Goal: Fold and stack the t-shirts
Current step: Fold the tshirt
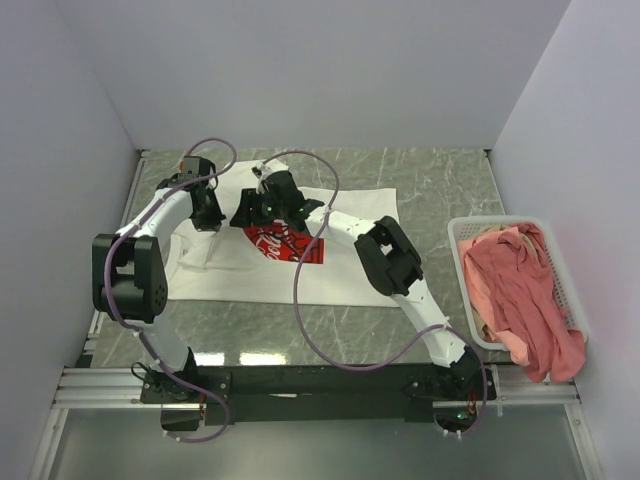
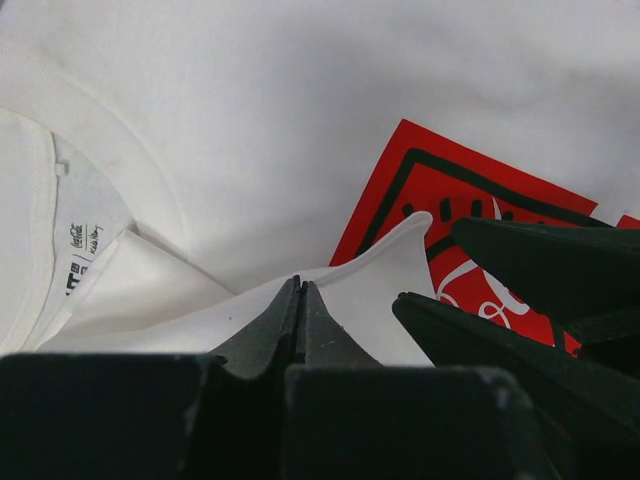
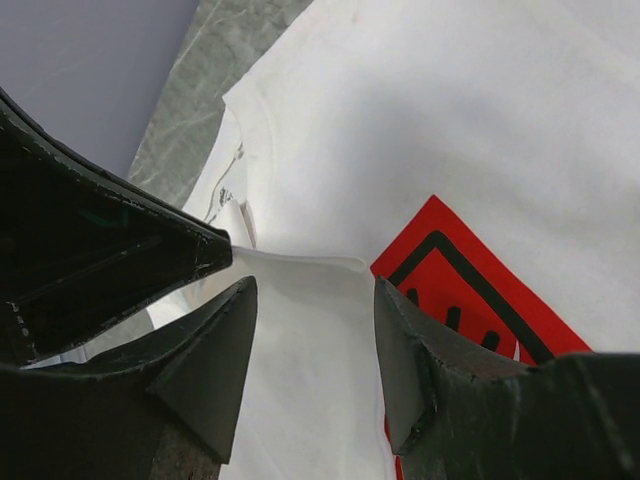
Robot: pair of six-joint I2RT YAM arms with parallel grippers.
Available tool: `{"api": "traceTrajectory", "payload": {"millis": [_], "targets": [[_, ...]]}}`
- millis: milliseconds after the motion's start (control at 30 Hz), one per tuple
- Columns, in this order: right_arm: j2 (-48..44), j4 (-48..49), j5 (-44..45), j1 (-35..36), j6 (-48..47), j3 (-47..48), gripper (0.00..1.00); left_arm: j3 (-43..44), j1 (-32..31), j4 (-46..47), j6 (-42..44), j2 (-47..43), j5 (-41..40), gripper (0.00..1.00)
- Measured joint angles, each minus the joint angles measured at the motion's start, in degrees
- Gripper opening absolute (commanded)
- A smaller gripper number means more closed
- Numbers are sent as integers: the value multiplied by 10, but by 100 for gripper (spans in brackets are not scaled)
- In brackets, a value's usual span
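The white t-shirt [image 1: 350, 215] with the red chest print [image 1: 285, 243] lies spread on the table. My left gripper [image 1: 212, 222] is at its left side, near the collar and label [image 2: 85, 240]. Its jaws [image 2: 300, 287] are shut on a raised flap of the white cloth [image 2: 380, 270] that reaches over the red print [image 2: 440, 180]. My right gripper [image 1: 244, 214] is right beside it. It is open, with its fingers either side of the same flap [image 3: 315, 330]. Salmon-pink t-shirts [image 1: 522, 285] lie heaped in the basket.
A white slatted basket [image 1: 458, 240] stands at the right edge of the grey marble table [image 1: 440, 180], pink cloth hanging over its near rim. Grey walls close in the left, back and right. The arm bases sit on a black rail [image 1: 320, 385] in front.
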Motion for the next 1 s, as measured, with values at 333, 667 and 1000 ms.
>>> {"api": "traceTrajectory", "payload": {"millis": [333,667,1000], "targets": [[1,22,-2,0,8,-5,56,0,0,0,0,0,6,1],[1,63,-15,0,37,-49,55,0,3,0,0,-22,9,1],[1,112,-36,0,71,-83,52,0,6,0,0,-26,15,1]]}}
